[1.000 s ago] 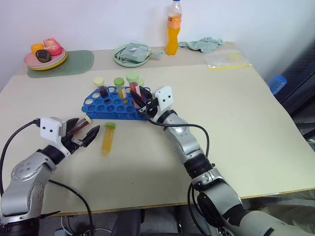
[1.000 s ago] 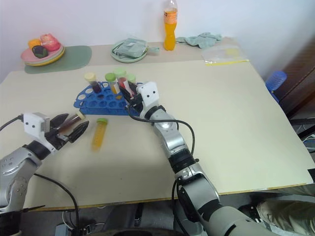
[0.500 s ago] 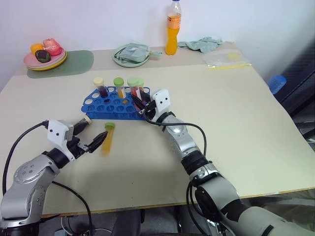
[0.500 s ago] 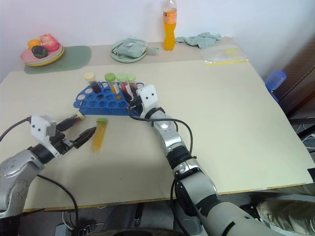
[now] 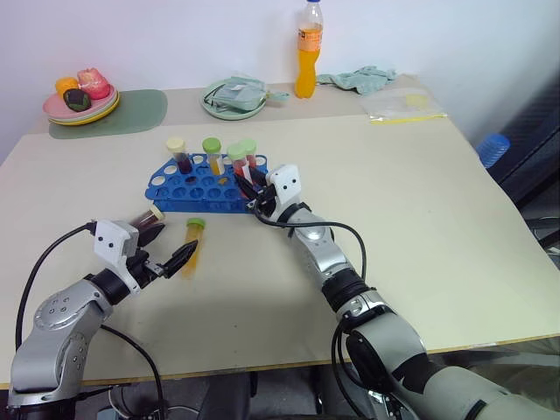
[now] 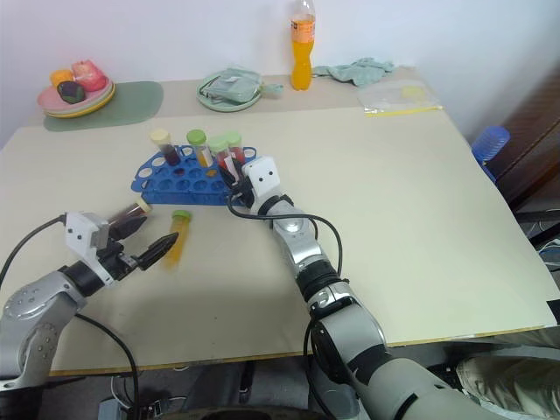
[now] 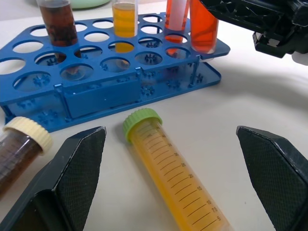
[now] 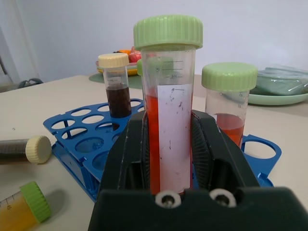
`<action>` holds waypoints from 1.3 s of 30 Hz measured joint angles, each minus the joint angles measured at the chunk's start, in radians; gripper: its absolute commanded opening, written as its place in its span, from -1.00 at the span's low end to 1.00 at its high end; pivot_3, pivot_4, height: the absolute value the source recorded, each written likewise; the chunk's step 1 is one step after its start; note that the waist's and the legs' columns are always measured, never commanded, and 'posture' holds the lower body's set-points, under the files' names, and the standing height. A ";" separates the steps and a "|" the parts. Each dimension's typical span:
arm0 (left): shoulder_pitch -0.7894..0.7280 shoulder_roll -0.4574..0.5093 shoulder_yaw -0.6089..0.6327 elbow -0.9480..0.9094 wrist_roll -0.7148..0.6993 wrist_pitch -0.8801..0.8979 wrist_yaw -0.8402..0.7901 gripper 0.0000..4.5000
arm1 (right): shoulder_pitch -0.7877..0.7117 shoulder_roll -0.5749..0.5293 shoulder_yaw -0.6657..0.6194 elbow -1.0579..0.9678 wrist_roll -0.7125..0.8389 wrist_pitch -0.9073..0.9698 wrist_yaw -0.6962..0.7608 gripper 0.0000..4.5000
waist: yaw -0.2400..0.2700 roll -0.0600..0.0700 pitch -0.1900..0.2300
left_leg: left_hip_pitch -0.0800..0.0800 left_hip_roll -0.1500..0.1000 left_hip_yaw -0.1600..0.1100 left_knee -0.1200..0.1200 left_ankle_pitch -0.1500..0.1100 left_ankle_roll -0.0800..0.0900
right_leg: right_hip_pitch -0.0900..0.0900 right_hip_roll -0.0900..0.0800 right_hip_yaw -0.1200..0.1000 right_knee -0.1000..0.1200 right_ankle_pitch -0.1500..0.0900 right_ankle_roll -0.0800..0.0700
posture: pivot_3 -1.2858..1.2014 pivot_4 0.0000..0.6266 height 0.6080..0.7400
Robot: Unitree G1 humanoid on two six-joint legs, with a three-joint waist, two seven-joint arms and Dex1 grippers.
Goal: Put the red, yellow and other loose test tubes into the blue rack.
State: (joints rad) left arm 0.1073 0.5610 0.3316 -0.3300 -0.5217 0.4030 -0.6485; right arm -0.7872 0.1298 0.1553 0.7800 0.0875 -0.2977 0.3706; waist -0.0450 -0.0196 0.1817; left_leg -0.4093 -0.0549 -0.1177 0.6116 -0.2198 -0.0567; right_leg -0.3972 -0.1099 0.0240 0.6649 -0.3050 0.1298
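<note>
Left pincer [image 5: 166, 249] moved in, spread around yellow tube [image 5: 191, 245]; right pincer [image 5: 248, 181] lowered, gripping red tube [image 8: 168, 106] over blue rack [image 5: 179, 194].

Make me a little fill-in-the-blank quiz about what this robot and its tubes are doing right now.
1. The right gripper is shut on a clear plastic tube of red liquid with a ____ cap.
2. The clear plastic tube of yellow liquid lies on the table between the open fingers of the ____ gripper.
3. The lying tube of dark brown liquid has a ____ cap.
4. The bright blue plastic rack with round holes already holds upright tubes in its ____ row.

Missing words: green; left; cream; back
</note>
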 measured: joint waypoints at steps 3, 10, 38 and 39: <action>0.000 0.000 0.000 -0.002 0.000 0.003 0.005 1.00 | 0.000 0.000 -0.008 -0.007 0.016 0.001 0.024 0.41 | -0.001 0.000 0.000 | 0.000 0.000 0.000 0.000 0.000 0.000 | 0.000 0.000 0.000 0.000 0.000 0.000 | 0.03 -0.52 1.00; -0.079 0.019 0.006 -0.049 -0.041 0.119 0.088 1.00 | 0.007 -0.017 -0.019 -0.241 0.025 0.051 0.034 0.87 | 0.002 0.000 0.000 | 0.000 0.000 -0.001 0.000 0.000 0.000 | 0.000 0.000 0.000 0.000 0.000 0.000 | 0.03 -0.52 1.00; -0.794 0.122 -0.308 0.328 -1.027 1.191 1.446 1.00 | 0.357 -0.659 0.032 -1.129 0.288 0.680 0.575 0.87 | 0.027 -0.001 0.000 | 0.000 -0.001 0.000 0.003 -0.001 0.001 | 0.001 -0.002 0.001 0.000 0.000 0.001 | 0.03 -0.52 1.00; -0.794 0.126 -0.319 0.336 -1.060 1.181 1.483 1.00 | 0.363 -0.666 0.034 -1.134 0.288 0.684 0.580 0.87 | 0.028 -0.001 0.000 | 0.000 -0.001 0.000 0.003 -0.001 0.001 | 0.001 -0.002 0.001 0.001 0.000 0.001 | 0.03 -0.52 1.00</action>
State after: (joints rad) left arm -0.6870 0.6868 0.0127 0.0062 -1.5819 1.5842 0.8340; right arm -0.4246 -0.5366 0.1896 -0.3541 0.3758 0.3867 0.9508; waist -0.0174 -0.0210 0.1821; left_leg -0.4094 -0.0562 -0.1180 0.6149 -0.2205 -0.0556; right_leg -0.3964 -0.1120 0.0251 0.6654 -0.3049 0.1307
